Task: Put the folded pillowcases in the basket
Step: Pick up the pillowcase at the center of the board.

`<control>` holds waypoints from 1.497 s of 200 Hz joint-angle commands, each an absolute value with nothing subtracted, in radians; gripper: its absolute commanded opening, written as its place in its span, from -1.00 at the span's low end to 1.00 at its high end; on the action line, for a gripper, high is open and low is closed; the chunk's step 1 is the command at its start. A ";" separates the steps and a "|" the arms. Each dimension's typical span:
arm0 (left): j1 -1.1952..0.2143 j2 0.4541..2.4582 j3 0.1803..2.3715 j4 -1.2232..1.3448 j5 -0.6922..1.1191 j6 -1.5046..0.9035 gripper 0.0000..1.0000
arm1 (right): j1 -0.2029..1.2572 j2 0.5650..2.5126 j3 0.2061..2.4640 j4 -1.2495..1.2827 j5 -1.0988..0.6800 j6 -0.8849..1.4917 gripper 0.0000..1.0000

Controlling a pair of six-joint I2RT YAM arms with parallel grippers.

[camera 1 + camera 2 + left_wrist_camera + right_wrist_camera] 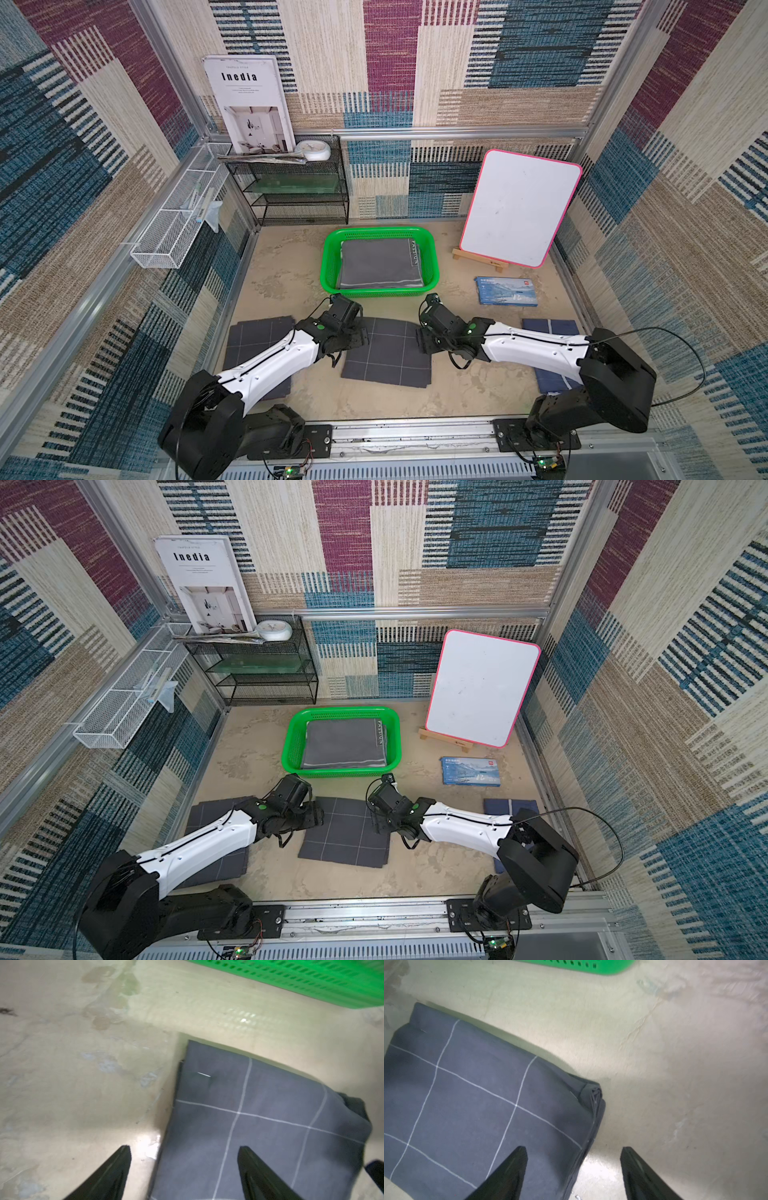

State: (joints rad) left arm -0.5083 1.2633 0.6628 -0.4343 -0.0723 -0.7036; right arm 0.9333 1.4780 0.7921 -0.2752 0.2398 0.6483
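Currently straddling the pillowcase (386,353) from both sides. On left gripper (184,1148): spread, one cloth edge between the jaws. On right gripper (573,1148): spread too, opposite edge between the jaws. Lying flat on the table (291,266), basket (328,266) near, beyond both sets of jaw tips. Folded grey cloth (380,264) inside the basket.

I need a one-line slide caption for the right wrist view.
Open right tool over the edge of the folded grid-patterned pillowcase; green basket beyond.

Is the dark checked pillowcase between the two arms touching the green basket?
Apart. The right wrist view shows a strip of bare table between the pillowcase and the basket; both top views show the same gap.
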 commanded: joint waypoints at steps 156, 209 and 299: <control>-0.487 1.392 0.586 -0.240 0.159 -0.769 -0.61 | 0.917 1.623 0.832 -0.224 0.104 0.779 -0.71; -0.489 1.217 0.548 -0.259 0.107 -0.844 -1.00 | 0.919 1.487 0.792 -0.200 0.166 0.752 -1.00; -0.486 0.884 0.697 -0.353 -0.123 -0.733 -1.00 | 0.936 1.325 0.875 -0.096 0.313 0.638 -1.00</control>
State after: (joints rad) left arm -0.4923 0.8856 0.6319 -0.3229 0.0090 -0.8005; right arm 0.9367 1.3125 0.8154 -0.0948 0.1974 0.7113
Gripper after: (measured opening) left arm 0.103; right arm 0.110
